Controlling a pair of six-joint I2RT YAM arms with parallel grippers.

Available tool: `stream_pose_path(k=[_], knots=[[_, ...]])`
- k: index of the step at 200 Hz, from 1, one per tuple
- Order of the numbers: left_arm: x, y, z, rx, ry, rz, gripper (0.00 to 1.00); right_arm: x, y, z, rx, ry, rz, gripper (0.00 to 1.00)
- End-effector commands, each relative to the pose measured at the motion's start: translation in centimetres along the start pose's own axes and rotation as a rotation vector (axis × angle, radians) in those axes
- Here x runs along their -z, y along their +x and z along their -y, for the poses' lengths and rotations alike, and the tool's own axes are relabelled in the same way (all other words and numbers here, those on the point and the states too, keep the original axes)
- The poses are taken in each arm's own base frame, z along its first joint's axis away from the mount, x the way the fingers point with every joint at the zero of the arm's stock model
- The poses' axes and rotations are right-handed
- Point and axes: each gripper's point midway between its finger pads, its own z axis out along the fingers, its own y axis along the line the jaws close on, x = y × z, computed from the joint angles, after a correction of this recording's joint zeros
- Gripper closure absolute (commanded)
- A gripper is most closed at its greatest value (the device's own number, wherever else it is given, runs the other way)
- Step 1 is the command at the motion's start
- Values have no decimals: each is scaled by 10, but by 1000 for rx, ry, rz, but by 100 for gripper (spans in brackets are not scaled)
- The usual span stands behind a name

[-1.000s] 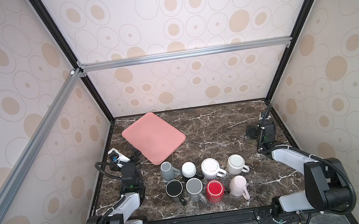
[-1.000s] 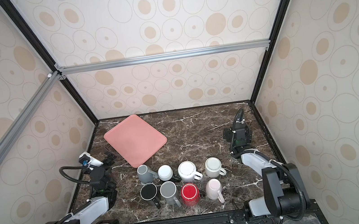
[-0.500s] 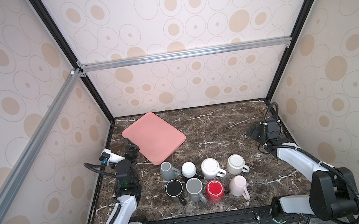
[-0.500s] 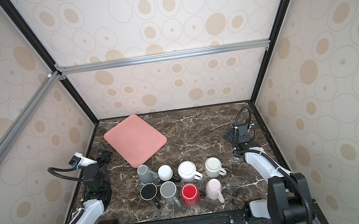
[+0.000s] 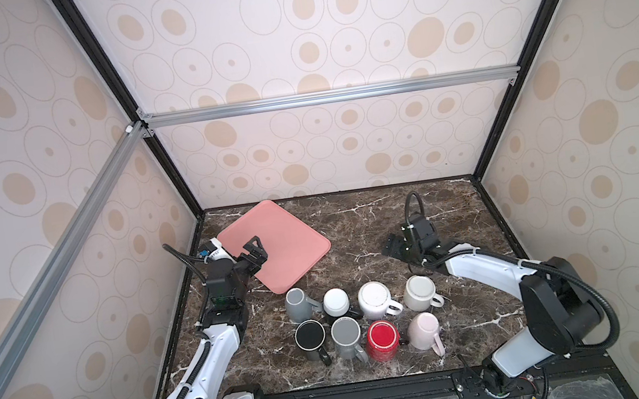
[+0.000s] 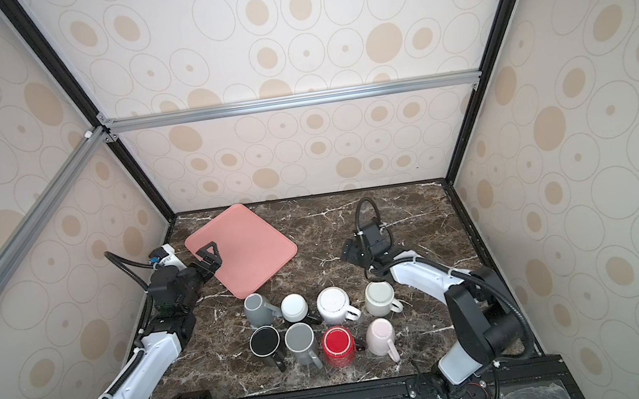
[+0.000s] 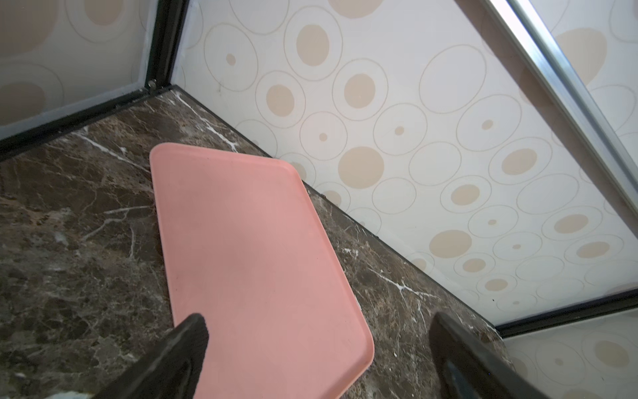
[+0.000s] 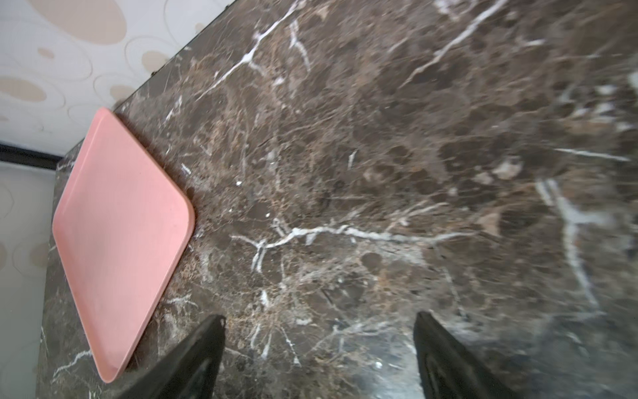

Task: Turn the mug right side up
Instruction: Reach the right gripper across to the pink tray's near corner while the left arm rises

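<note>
The left gripper [image 5: 256, 250] hovers, black jaws wide apart, over a smooth salmon-pink plastic tray with rounded corners [image 5: 288, 230]. It lies on a glossy dark-brown marble tabletop veined in white [image 5: 354, 225]. Near the front edge, eight glazed ceramic mugs [image 5: 375, 302] stand in two rows, most mouth-down: grey, white, cream, black, red, pale pink. The right gripper [image 8: 319, 319] holds its jaws apart above bare marble.
</note>
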Motion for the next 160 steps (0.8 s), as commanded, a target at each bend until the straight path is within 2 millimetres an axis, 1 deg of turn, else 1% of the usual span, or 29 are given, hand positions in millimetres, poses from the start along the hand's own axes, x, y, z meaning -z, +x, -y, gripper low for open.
stream_pose_path(k=[1,6,16,25,39,59,82,88,134,160], knots=[[6,17,1,31,15,-75,1,-15,3,-30,-63,-6,23,18],[7,19,0,36,15,-83,1,-20,5,-38,-54,-13,19,20],[8,24,0,45,23,-96,1,-29,11,-54,-34,-21,7,22],[9,27,0,51,31,-105,1,-39,17,-65,-19,-15,-6,23],[10,31,0,61,32,-115,1,-54,26,-81,-4,-20,-30,27],[11,34,3,65,49,-122,1,-74,38,-100,14,-18,-50,30],[12,36,7,76,69,-131,1,-92,47,-113,38,5,-62,33],[12,37,7,79,73,-134,1,-97,49,-113,37,18,-67,34],[12,44,9,120,101,-148,1,-122,57,-131,23,28,-77,39],[11,48,8,139,106,-157,1,-136,63,-133,30,66,-102,42]])
